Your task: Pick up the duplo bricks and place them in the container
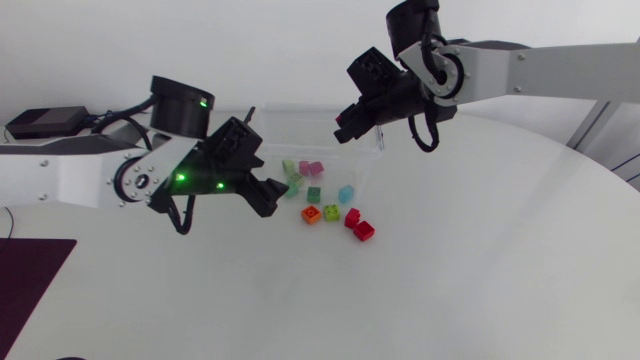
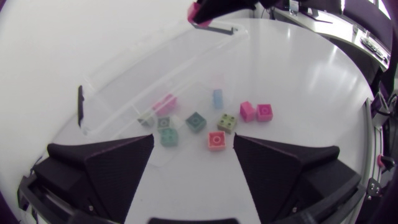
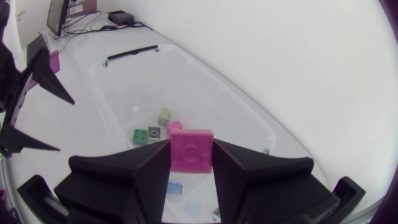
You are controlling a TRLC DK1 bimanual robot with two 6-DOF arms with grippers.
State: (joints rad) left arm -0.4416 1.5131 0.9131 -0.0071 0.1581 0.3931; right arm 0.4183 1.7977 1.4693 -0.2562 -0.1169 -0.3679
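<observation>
A clear plastic container (image 1: 350,150) stands at the back middle of the table. Inside it lie a pale green brick (image 1: 289,167), a pink brick, a teal brick, a dark green brick and a light blue brick. My left gripper (image 1: 268,192) hangs open beside the container's near left corner, nothing between its fingers (image 2: 118,163). My right gripper (image 1: 343,132) hovers over the container's far side, shut on a pink brick (image 3: 191,149). On the table in front lie orange (image 1: 312,214) and yellow-green (image 1: 331,212) bricks and two red bricks (image 1: 359,225).
A black strip (image 2: 80,106) lies by the container's left end. A dark mat (image 1: 30,285) covers the table's near left corner. A black box (image 1: 45,121) sits at the back left.
</observation>
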